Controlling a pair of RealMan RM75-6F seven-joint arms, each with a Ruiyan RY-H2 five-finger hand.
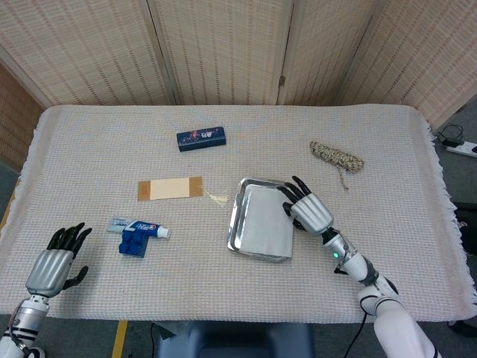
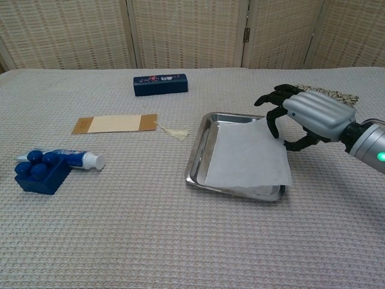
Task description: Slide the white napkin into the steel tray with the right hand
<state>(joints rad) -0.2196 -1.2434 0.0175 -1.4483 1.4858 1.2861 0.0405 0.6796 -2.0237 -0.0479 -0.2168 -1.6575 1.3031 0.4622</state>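
The white napkin (image 1: 264,227) (image 2: 243,159) lies in the steel tray (image 1: 235,216) (image 2: 197,150) right of the table's middle. It covers most of the tray floor, and its near right corner hangs over the rim. My right hand (image 1: 309,211) (image 2: 310,114) is at the tray's right side, its fingers curled over the napkin's far right corner and its thumb at the napkin's right edge, pinching it. My left hand (image 1: 52,265) rests at the near left corner of the table, holding nothing, and shows only in the head view.
A dark blue box (image 1: 201,139) lies at the back. A brown card strip (image 1: 170,188) with a pale tassel sits left of the tray. A toothpaste tube (image 1: 141,226) and a blue block (image 1: 133,246) lie further left. A coil of rope (image 1: 337,156) is behind my right hand.
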